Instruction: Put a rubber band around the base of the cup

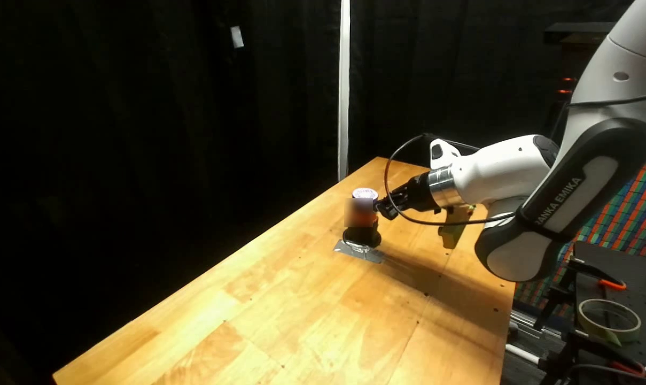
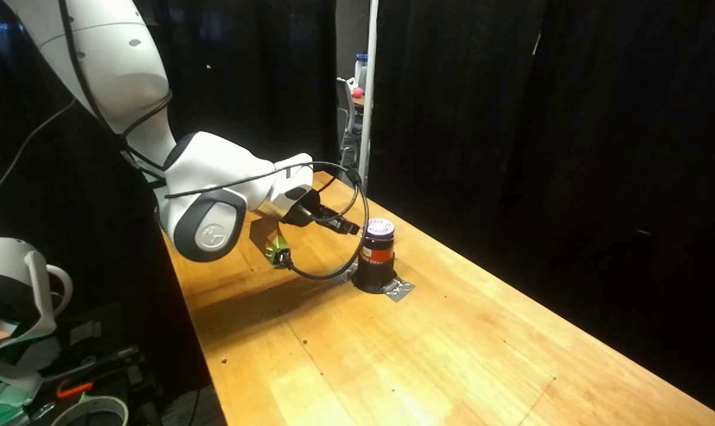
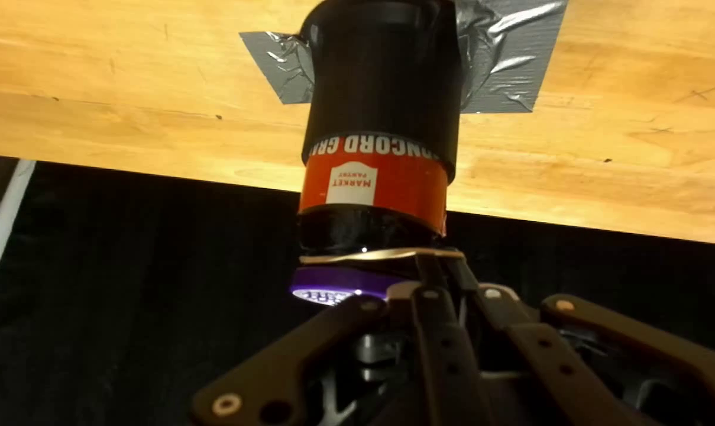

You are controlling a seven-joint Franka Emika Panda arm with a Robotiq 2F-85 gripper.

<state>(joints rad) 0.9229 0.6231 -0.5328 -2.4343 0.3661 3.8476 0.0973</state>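
The cup is a dark jar with a purple lid and an orange-red label (image 3: 395, 189). It stands upright in a black holder on the table and shows in both exterior views (image 1: 364, 218) (image 2: 378, 254); a blur covers part of it in an exterior view. A tan rubber band (image 3: 357, 257) runs across the jar's neck, just below the lid, to my fingertips. Its far side is hidden. My gripper (image 3: 443, 263) is beside the lid, its fingertips close together with a narrow dark gap. The band passes over both fingertips; I cannot tell whether it is pinched.
Grey tape (image 3: 511, 59) fixes the black holder (image 3: 384, 83) to the wooden table (image 1: 312, 310). A cable loop (image 2: 363, 219) hangs from the arm close to the jar. A tape roll (image 1: 610, 320) lies on a black side surface. The table's edge lies behind the jar.
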